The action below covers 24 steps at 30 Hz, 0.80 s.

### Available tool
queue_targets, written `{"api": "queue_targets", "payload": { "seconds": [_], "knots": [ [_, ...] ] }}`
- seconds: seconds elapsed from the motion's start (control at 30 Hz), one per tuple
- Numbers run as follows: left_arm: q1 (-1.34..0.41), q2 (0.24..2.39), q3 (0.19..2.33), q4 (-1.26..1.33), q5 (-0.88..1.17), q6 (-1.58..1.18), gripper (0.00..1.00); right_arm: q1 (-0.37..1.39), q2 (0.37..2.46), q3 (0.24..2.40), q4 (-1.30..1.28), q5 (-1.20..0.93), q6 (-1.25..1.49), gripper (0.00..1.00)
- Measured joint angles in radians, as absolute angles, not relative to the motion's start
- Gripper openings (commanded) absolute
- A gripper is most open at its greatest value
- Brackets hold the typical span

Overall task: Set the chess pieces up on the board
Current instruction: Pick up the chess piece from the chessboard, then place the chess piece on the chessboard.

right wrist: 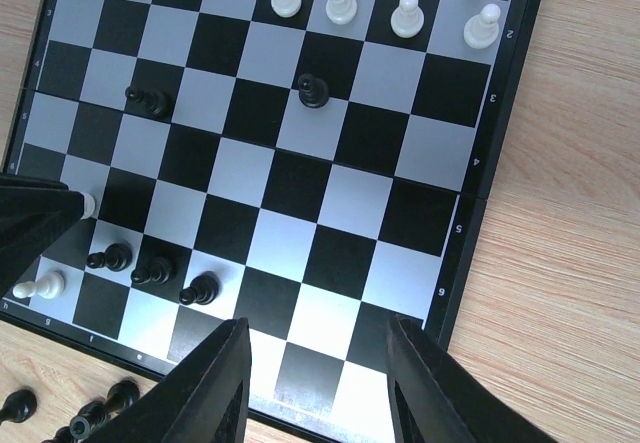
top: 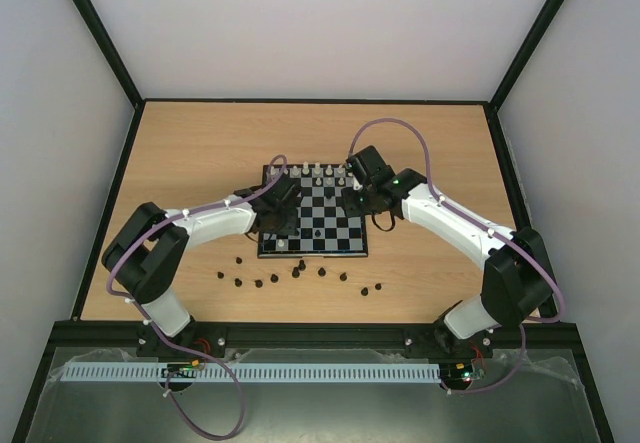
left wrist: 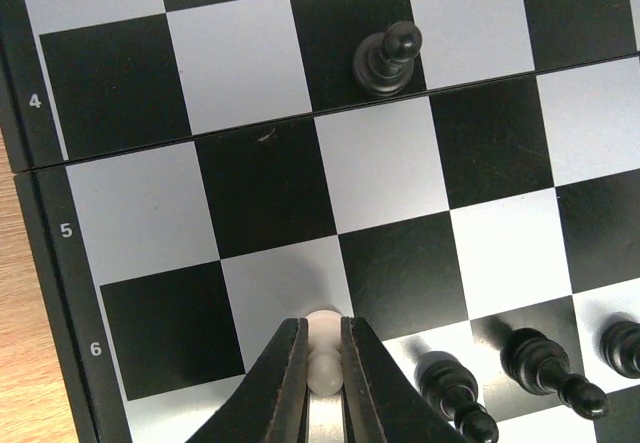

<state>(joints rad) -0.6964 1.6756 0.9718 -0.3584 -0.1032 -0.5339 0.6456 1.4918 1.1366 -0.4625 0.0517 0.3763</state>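
Observation:
The board [top: 335,225] lies mid-table, with white pieces along its far rows and a few black ones near its near edge. My left gripper [left wrist: 322,335] is shut on a white pawn [left wrist: 325,371] over a light square in row 6, by the board's left side; in the top view it [top: 283,206] hovers there. A black pawn [left wrist: 385,58] stands ahead of it, and three black pieces [left wrist: 545,363] stand to its right. My right gripper [right wrist: 320,368] is open and empty above the board's row 6–7 squares near the right edge.
Several loose black pieces [top: 300,275] lie on the wooden table in front of the board's near edge. In the right wrist view, white pawns [right wrist: 341,3] line row 2, two black pawns [right wrist: 313,90] stand mid-board, and a white pawn [right wrist: 40,285] stands in the near corner.

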Motion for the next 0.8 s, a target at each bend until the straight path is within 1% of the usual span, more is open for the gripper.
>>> {"api": "queue_targets", "payload": {
  "seconds": [0.07,0.27,0.57,0.8],
  "knots": [
    [-0.696,1.676,0.974,-0.361,-0.105,-0.534,0.07,0.646,1.492,1.137,-0.461,0.051,0.376,0.38],
    [-0.696,1.68,1.016,-0.389,-0.117,-0.531,0.07,0.646,1.492,1.135,-0.456,0.051,0.374,0.38],
    [-0.648,1.803,1.292,-0.45,-0.166,-0.493,0.07,0.646,1.492,1.135,-0.446,0.052,0.374,0.38],
    [-0.609,1.897,1.42,-0.487,-0.2,-0.469,0.08,0.646,1.492,1.135,-0.444,0.052,0.374,0.38]
  ]
}}
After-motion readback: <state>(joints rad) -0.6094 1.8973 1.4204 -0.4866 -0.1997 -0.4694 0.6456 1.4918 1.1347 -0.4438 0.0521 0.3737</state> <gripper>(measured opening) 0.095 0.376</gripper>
